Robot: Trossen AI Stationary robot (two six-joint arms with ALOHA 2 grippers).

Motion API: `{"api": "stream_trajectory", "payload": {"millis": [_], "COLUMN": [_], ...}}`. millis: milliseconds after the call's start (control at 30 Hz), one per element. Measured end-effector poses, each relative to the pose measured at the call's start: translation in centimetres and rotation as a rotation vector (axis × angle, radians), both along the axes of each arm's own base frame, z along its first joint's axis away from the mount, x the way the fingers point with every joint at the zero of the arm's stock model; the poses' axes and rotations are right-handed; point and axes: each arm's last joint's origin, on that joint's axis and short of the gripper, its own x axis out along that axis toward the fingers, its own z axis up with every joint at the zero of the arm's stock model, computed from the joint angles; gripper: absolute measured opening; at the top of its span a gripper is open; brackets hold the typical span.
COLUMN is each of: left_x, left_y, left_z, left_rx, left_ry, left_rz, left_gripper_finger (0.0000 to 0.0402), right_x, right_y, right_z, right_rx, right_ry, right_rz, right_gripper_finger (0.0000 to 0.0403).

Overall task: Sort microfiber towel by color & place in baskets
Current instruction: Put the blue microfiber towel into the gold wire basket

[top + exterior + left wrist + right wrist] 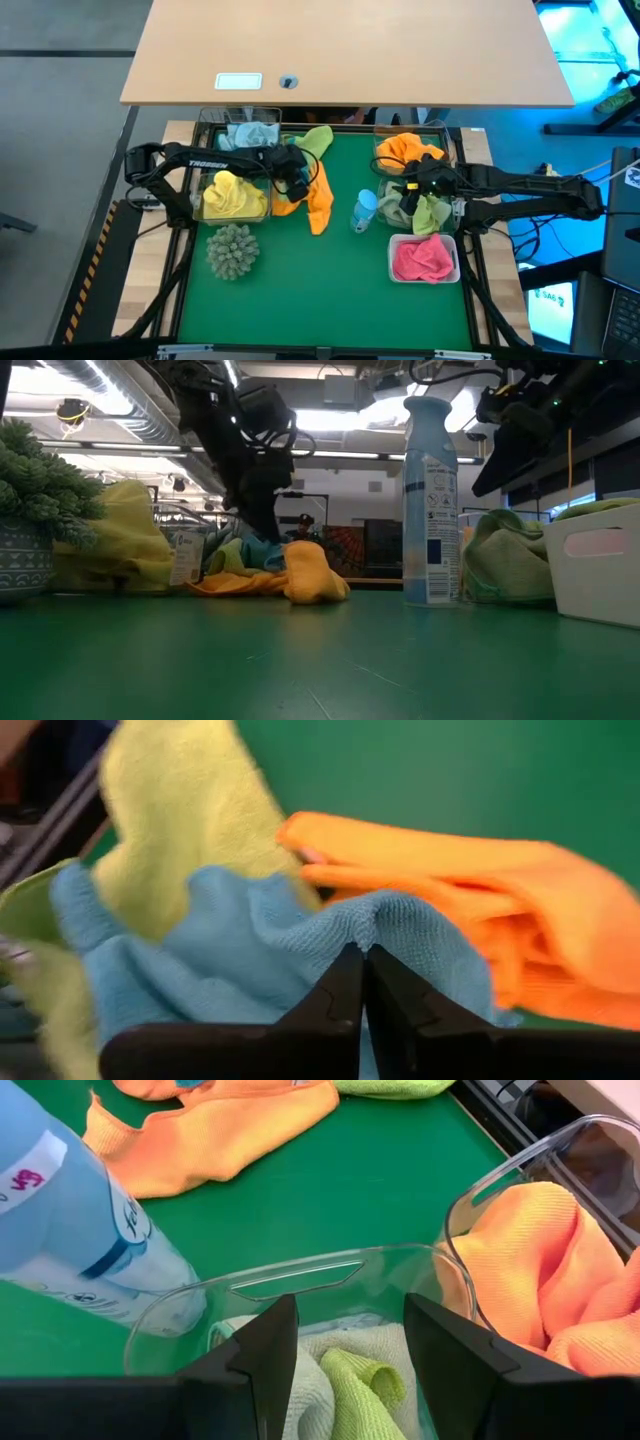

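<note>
A pile of microfiber towels lies on the green mat left of centre: a light green towel, an orange towel and a light blue towel between them. My left gripper is down on this pile, shut on the blue towel. My right gripper stands open above the clear basket that holds a green towel, touching nothing. The other baskets hold a blue towel, a yellow towel, an orange towel and a pink towel. My left gripper pinches a raised fold of the light blue towel between its two fingertips. The fingers come slanting down from the table's left side. The rest of the towel lies slack on the pile, over the light green towel and against the orange towel.
A light-blue spray bottle stands upright between the pile and the right baskets. A spiky grey-green ball sits near the left front. A wooden desk top overhangs the far edge. Open green mat lies toward the near edge.
</note>
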Motion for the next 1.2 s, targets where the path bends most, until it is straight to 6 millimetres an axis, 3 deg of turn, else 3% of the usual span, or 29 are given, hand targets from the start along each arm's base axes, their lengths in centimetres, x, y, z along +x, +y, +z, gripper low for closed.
{"api": "stream_trajectory", "payload": {"millis": [100,267,633,933,1200], "left_x": [0.4,1.8,3.4,1.5,-2.2], "left_y": [-0.1,0.2,1.6,2.4,3.1], "left_z": [0.6,3.4,14.6,23.7,29.0], "left_rx": [-0.039,-0.046,0.108,0.216,0.291], "left_ry": [-0.036,-0.134,-0.274,-0.388,-0.373], "left_rz": [-0.035,-0.069,-0.143,-0.100,-0.001], "left_gripper_finger": [0.0003,0.0002,0.0000,0.0000,0.0000], "right_x": [0.0,0.0,0.0,0.0,0.0], "right_y": [0.0,0.0,0.0,0.0,0.0], "right_z": [0.0,0.0,0.0,0.0,0.0], "right_rx": [0.000,0.000,0.000,0.000,0.000], "right_ry": [0.000,0.001,0.003,0.004,0.004], "right_rz": [0.000,0.000,0.000,0.000,0.000], "right_gripper_finger": [0.0182,0.0182,0.0182,0.0182,0.0182]}}
